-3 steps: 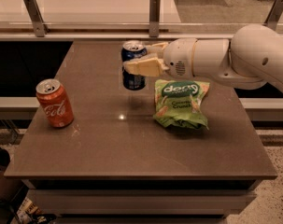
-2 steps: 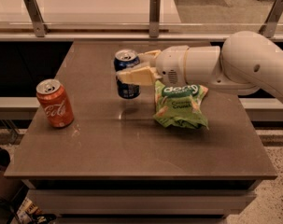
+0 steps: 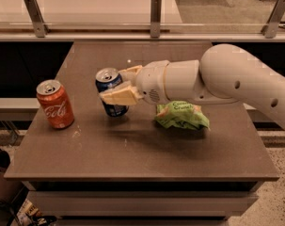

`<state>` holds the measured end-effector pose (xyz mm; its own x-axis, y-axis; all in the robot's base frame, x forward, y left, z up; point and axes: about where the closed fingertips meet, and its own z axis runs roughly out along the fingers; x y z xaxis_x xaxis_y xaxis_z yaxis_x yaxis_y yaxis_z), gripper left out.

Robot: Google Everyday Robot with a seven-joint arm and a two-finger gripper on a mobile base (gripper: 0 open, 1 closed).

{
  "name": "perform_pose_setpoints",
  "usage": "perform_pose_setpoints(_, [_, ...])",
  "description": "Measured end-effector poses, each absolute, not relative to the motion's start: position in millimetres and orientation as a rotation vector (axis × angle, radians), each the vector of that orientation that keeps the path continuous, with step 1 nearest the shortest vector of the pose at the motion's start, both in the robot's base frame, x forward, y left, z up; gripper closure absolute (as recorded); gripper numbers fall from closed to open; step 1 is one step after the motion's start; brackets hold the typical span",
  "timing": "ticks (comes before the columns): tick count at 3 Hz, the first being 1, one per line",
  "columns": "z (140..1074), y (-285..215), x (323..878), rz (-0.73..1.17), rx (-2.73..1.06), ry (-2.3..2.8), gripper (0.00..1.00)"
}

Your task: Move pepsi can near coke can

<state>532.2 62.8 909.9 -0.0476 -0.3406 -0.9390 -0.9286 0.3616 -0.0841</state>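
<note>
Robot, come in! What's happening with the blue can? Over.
Gripper above table centre, shut on pepsi can. Coke can upright, apart from it. Nothing between them; green snack bag on the other side.

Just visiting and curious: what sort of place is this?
Probably an office break area: a brown table beside a glass railing, a green snack bag. The end effector grips the pepsi can, apart from the coke can.

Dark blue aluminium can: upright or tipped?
Upright: the dark blue can shows its silver top upward; the gripper grips it over the brown table.
</note>
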Motion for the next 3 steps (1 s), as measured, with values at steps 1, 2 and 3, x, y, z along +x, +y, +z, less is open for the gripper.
perform_pose_setpoints(1, [902,78,516,0.717,-1.2,1.556,1.0])
perform_pose_setpoints(2, [895,85,507,0.753,-1.2,1.503,1.0])
perform_pose_setpoints(3, [888,88,502,0.811,-1.178,1.468,1.0])
